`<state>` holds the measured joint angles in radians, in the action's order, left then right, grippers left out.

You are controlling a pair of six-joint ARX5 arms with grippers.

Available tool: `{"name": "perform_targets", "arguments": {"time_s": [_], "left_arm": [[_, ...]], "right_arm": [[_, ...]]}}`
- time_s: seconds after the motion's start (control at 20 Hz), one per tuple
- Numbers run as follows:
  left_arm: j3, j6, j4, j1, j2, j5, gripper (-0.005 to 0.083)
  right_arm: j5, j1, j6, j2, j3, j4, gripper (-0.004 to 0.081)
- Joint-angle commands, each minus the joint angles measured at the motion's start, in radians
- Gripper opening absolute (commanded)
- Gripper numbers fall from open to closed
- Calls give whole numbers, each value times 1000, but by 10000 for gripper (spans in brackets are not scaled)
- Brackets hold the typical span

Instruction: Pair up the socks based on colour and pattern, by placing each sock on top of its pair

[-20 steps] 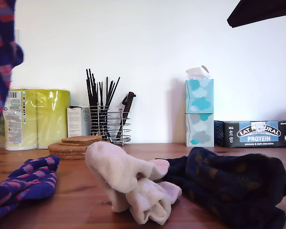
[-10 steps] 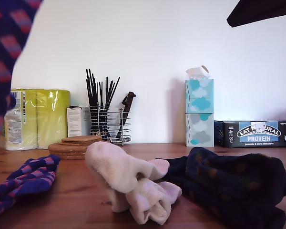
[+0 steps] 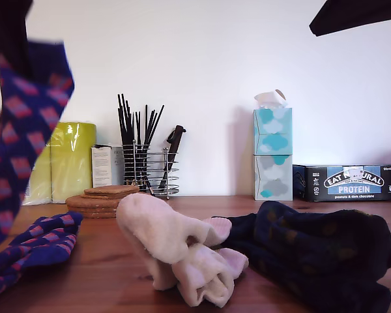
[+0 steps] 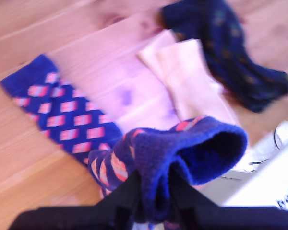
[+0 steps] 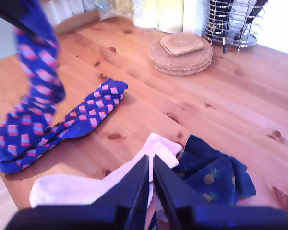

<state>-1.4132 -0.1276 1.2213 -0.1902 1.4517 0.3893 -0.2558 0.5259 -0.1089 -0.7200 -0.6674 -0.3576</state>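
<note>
My first gripper (image 4: 153, 191) is shut on a blue sock with pink-red checks (image 4: 182, 153), which hangs in the air at the exterior view's left (image 3: 26, 130). Its match (image 3: 32, 244) lies flat on the table just below it. Two cream-pink socks (image 3: 176, 254) sit bunched in the middle, and the dark navy dotted socks (image 3: 313, 254) are heaped at the exterior view's right. My second gripper (image 5: 151, 187) is shut and holds nothing, hovering above the cream-pink socks (image 5: 86, 187) and the navy socks (image 5: 216, 175).
Along the wall stand yellow paper rolls (image 3: 65, 160), cork coasters (image 3: 101, 199), a wire rack of dark utensils (image 3: 146, 169), a tissue box (image 3: 272, 153) and a snack box (image 3: 348, 182). An arm's dark part (image 3: 358, 14) shows at the exterior view's top right.
The held checked sock has swung toward the exterior view's right, and more of it shows now. The socks on the table have not moved.
</note>
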Motion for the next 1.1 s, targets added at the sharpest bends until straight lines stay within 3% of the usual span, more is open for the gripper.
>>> {"name": "perform_targets", "arguments": {"time_s": [0.0,0.25,0.65,0.75,0.9,0.95,1.05], "left_arm": [[19,-11,-36,21,61,11,-24],[19,-3,-162,63,246,47,-24],[19,-4,-345,71,417,10,-9],[19,-3,-384,71,420,-30,94],[19,-4,-384,71,420,-64,351],[19,-4,-381,70,420,-63,400],[19,-4,-370,70,420,-60,415]], "right_arm": [[-6,4,-5,5,13,12,-14],[-6,4,-22,5,13,13,-14],[-8,4,-22,5,13,11,-14],[-11,5,-22,5,13,8,-14],[-30,5,-22,5,13,7,-14],[-30,5,-22,5,13,7,-14],[-30,5,-22,5,13,7,-14]]}}
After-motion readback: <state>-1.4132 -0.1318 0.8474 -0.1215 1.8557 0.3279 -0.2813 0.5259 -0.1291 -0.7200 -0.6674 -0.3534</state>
